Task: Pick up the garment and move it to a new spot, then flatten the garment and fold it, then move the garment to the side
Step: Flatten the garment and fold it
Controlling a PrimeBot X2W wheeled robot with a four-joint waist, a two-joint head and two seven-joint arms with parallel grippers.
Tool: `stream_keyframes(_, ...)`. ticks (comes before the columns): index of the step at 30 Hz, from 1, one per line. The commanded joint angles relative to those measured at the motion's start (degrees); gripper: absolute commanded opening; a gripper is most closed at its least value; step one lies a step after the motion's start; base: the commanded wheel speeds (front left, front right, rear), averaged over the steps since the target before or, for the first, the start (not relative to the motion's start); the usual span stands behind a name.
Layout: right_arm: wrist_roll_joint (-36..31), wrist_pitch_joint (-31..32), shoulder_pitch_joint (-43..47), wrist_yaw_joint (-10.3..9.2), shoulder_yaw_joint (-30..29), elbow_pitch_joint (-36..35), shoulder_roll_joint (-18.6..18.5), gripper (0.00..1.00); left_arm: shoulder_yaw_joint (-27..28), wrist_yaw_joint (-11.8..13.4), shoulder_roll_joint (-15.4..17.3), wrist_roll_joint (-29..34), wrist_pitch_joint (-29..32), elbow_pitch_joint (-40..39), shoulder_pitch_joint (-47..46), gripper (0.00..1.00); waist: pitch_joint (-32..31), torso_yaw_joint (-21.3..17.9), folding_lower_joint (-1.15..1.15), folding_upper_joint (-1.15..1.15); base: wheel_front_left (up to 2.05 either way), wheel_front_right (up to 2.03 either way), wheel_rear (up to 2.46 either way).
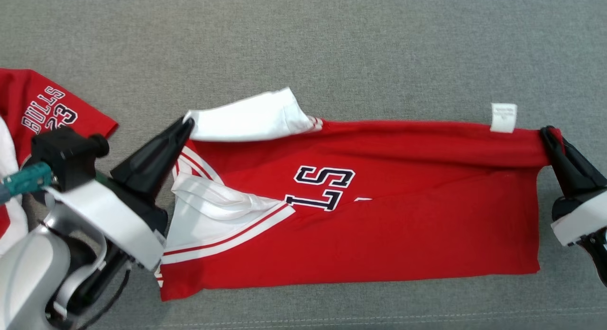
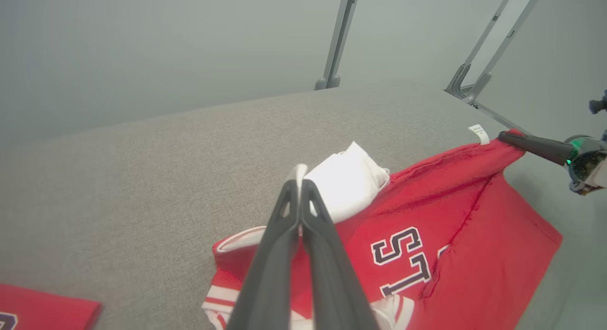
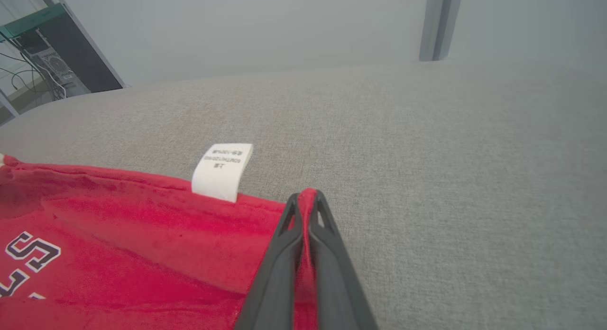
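Folding looks about half done, judging from how the cloth lies. The garment [image 1: 379, 225], a red jersey with white sleeves, is stretched lengthwise across the grey fabric-covered counter [image 1: 332, 45]. Its near edge rests flat on the counter, and its far edge is drawn taut between the two grippers.

The left gripper [image 1: 188, 123] is at the garment's collar end, its fingers closed on the edge of the white sleeve [image 1: 246, 119]. The right gripper [image 1: 547, 131] is at the garment's opposite end. Its fingers are pinched shut on the red far corner, just beside the white care label [image 1: 503, 117] that stands up from that edge.

A crease cuts through the dark lettering on the chest, so one layer seems to lie over another already. The picking up and moving appear to be finished, and the flattening is largely so, though the collar area is rumpled, with white cloth bunched there. What seems left is:
- bringing the held edge over to complete the fold
- squaring the folded garment up
- carrying it off to the side

A pair of red shorts [image 1: 42, 107] lies beyond the garment's collar end, apart from it.

As for containers, no bin, basket or tray is among these things. Both pieces of clothing lie directly on the counter.
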Motion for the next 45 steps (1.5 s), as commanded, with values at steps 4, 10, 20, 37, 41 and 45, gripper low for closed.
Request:
stream_keyframes(4,1.0,-0.1,6.3,0.24,-1.5,-3.4,-3.2,0.00,2.9,3.5,3.3,0.2,-2.0,-6.7,6.0,0.00,-1.9,1.6,0.00,0.00,0.00,0.00,0.00)
stream_keyframes(10,1.4,0.9,12.0,0.24,-3.9,-4.9,-3.4,0.00,2.4,6.8,3.2,-1.0,-3.8,-10.7,13.9,0.00,-3.1,2.8,0.00,0.00,0.00,0.00,0.00)
stream_keyframes(20,1.2,3.0,15.5,0.24,-5.0,-4.9,0.0,0.37,1.1,6.4,-0.5,-5.8,-5.5,-7.0,18.9,0.80,-3.7,3.4,0.00,0.00,0.00,0.00,0.00)
stream_keyframes(37,-4.0,-0.7,25.0,0.24,-21.5,-8.6,6.6,1.00,6.9,17.7,-0.5,4.6,-17.2,-7.6,21.1,1.00,-8.0,4.1,0.00,0.00,0.00,0.00,0.00)
stream_keyframes(41,-12.7,-0.7,23.3,0.24,-28.0,-9.4,11.0,1.00,7.1,20.8,-0.9,7.5,-17.8,-7.4,20.7,1.00,-9.7,3.4,0.00,0.00,0.00,0.00,0.00)
stream_keyframes(45,-21.7,-0.7,22.5,0.24,-30.9,-10.2,15.9,1.00,7.1,23.2,-1.3,9.6,-18.3,-5.6,20.9,1.00,-12.0,3.0,0.00,0.00,0.00,0.00,0.00)
